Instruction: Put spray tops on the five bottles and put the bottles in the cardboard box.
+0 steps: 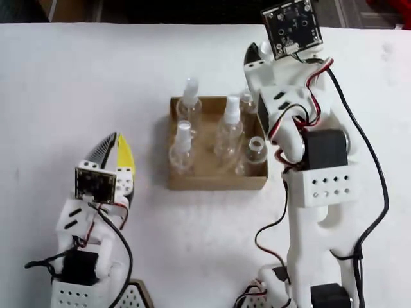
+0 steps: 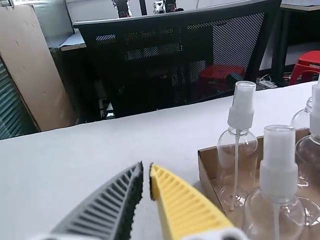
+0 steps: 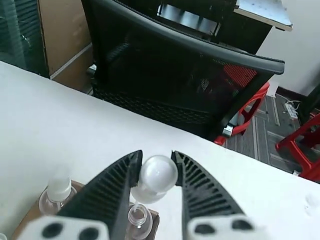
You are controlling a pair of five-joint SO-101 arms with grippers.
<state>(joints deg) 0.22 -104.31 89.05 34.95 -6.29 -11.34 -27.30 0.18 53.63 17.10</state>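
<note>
The cardboard box [image 1: 215, 178] sits mid-table with several clear bottles upright in it. Three bottles wear white spray tops [image 1: 189, 90] [image 1: 183, 136] [image 1: 232, 110]. A bottle at the near right [image 1: 255, 153] has an open neck, as does one at the far right corner [image 1: 248, 104] [image 3: 137, 217]. My right gripper [image 1: 255, 56] [image 3: 155, 159] hangs above that far right bottle, shut on a white spray top [image 3: 158, 174]. My left gripper [image 1: 117, 138] [image 2: 146, 172] rests left of the box, black and yellow fingers nearly shut and empty. Capped bottles [image 2: 237, 145] [image 2: 276, 200] show beside it.
The white table [image 1: 77, 83] stretches wide on the left and in front of the box. The right arm's body [image 1: 318, 173] stands close along the box's right side. A black mesh chair [image 3: 165, 85] stands beyond the table's far edge.
</note>
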